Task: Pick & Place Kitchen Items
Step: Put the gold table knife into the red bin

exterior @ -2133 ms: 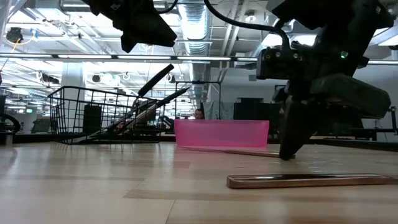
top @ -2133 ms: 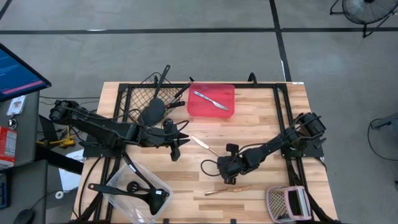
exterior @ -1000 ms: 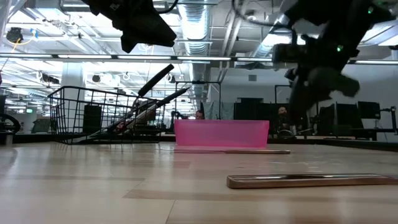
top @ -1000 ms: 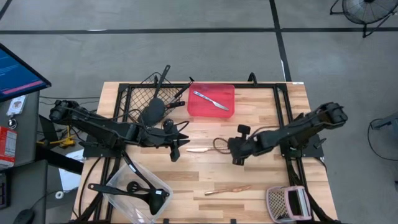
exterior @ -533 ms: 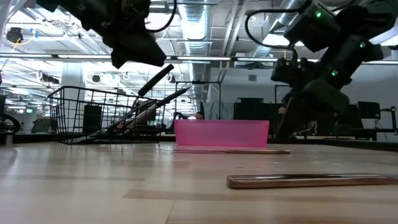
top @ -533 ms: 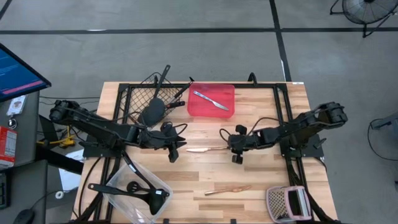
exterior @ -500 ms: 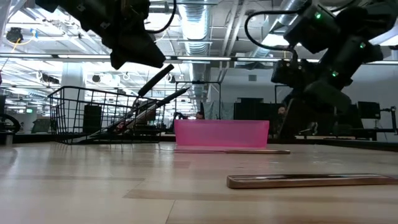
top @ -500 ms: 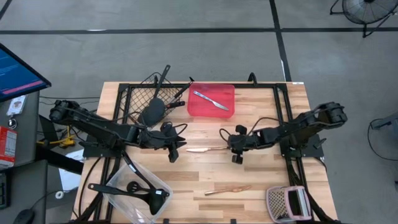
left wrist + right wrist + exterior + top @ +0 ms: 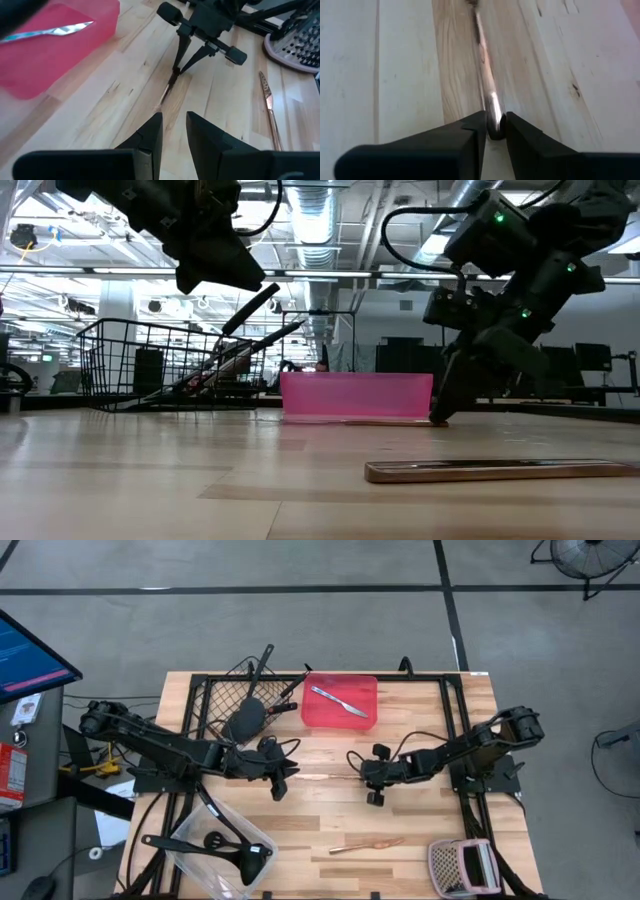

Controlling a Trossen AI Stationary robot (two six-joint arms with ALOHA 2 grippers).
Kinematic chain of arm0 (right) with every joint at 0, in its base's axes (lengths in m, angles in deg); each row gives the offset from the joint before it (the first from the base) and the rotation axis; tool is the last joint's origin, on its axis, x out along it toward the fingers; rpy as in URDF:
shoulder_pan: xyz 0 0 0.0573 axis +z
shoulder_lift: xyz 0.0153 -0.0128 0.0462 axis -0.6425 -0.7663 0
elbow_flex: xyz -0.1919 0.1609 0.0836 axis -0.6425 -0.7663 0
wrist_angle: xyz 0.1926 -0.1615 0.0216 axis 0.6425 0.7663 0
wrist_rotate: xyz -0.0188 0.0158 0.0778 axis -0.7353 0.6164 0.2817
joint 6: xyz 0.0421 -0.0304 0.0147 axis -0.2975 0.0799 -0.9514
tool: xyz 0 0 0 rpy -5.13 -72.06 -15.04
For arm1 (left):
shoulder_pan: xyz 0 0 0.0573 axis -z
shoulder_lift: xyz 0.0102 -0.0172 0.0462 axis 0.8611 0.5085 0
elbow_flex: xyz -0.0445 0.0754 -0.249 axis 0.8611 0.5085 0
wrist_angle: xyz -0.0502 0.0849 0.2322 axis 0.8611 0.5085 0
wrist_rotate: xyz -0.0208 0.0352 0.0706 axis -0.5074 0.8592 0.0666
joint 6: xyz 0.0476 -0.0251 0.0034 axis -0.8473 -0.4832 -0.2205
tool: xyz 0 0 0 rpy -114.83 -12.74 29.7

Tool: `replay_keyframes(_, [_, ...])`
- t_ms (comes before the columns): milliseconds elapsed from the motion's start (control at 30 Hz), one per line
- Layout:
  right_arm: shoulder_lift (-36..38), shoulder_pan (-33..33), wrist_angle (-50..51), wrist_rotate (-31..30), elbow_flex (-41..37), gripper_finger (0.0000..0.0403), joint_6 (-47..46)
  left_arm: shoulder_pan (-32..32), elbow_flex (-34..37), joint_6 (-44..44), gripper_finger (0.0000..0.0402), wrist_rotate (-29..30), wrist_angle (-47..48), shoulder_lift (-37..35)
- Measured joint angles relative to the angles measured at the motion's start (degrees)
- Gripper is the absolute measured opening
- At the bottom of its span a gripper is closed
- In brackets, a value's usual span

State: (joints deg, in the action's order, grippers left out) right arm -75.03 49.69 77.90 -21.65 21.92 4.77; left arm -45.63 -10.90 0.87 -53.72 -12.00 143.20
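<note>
Looking from the high view, the right gripper (image 9: 356, 778) is low over the wooden table (image 9: 420, 730), in front of the red plastic tray (image 9: 340, 702), and its fingers are pinched on one end of a slim copper-coloured metal knife (image 9: 322, 777) that lies flat on the boards. The left gripper (image 9: 284, 780) hovers near the other end of this knife, also in front of the red tray. A silver metal knife (image 9: 338, 700) lies inside the tray. A second copper knife (image 9: 366, 844) lies further from the tray, near the table's front edge.

At the low view, the right gripper (image 9: 440, 416) touches down beside the tray (image 9: 356, 395), while the left gripper (image 9: 215, 255) hangs high above the table.

At the left wrist view, the left gripper (image 9: 174, 131) has its fingers apart with nothing between them.

At the right wrist view, the right gripper (image 9: 494, 131) is clenched on the knife (image 9: 485, 75).
</note>
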Motion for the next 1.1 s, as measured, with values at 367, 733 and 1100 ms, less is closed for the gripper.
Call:
replay_keyframes(367, [-0.2,-0.5,-0.6,0.4,-0.3,0.0066,0.5,0.0,6.3,11.8,0.0084,0.1,0.5,0.0])
replay_keyframes(733, [-0.2,-0.2,-1.3,0.6,-0.4,0.0065,2.0,0.0,11.7,15.8,0.0131,0.9,-8.8,5.5])
replay_keyframes(1100, [-0.2,0.0,-1.7,0.7,-0.8,0.0065,2.1,0.0,8.8,-2.7,0.019,0.7,-16.1,18.2])
